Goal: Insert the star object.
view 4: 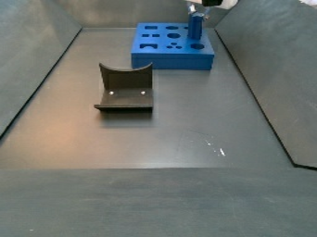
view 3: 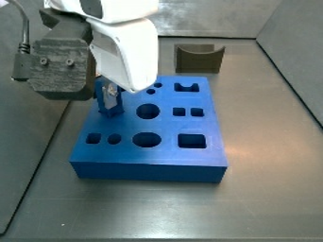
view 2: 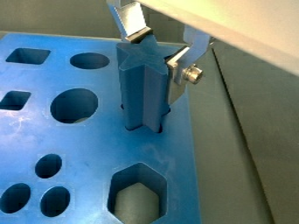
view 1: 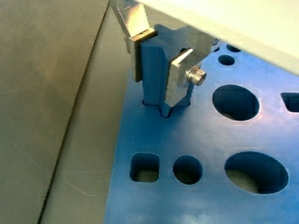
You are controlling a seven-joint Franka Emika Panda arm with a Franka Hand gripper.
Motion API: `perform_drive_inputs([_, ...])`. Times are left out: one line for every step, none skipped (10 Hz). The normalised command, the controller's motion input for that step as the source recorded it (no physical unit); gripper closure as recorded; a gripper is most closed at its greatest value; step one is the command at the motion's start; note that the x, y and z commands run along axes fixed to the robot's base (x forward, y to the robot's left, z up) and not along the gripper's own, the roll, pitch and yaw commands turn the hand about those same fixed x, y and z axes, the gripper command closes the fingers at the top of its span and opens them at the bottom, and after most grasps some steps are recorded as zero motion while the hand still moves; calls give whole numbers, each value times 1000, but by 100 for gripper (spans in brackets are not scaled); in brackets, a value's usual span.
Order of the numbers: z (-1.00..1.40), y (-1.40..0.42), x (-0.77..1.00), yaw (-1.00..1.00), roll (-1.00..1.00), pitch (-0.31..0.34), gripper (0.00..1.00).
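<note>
The star object (view 1: 158, 77) is a slim blue peg with a star-shaped cross-section. It stands upright with its lower end in the star hole near an edge of the large blue holed block (view 1: 211, 144). My gripper (view 1: 160, 61) is shut on the peg's upper part, with a silver finger on each side. Both wrist views show this; the peg (view 2: 146, 92), gripper (view 2: 158, 54) and block (view 2: 100, 150) appear there too. In a side view the gripper (view 3: 108, 95) is over the block's (view 3: 151, 168) left rear part. In a side view the peg (view 4: 196, 30) stands on the block (view 4: 173, 63).
A grey curved holder (view 4: 124, 88) stands on the floor apart from the block; it also shows in a side view (view 3: 195, 57). The block has several other holes, among them a hexagon (view 2: 135, 197) and a large round one (view 1: 254, 171). Grey walls enclose the floor.
</note>
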Motion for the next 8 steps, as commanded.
perform_drive_inputs([-1000, 0, 0, 0, 91, -44, 100])
perform_drive_inputs([-1000, 0, 0, 0, 61, -83, 100])
perform_drive_inputs([-1000, 0, 0, 0, 57, -86, 100])
perform_drive_inputs([-1000, -100, 0, -46, 10, -107, 100])
perform_drive_inputs([-994, -109, 54, -17, 0, -149, 100])
perform_drive_inputs([-854, 0, 17, -14, -24, -209, 100])
perform_drive_inputs([-834, 0, 17, -23, -33, -211, 100])
perform_drive_inputs([-14, 0, 0, 0, -14, 0, 100])
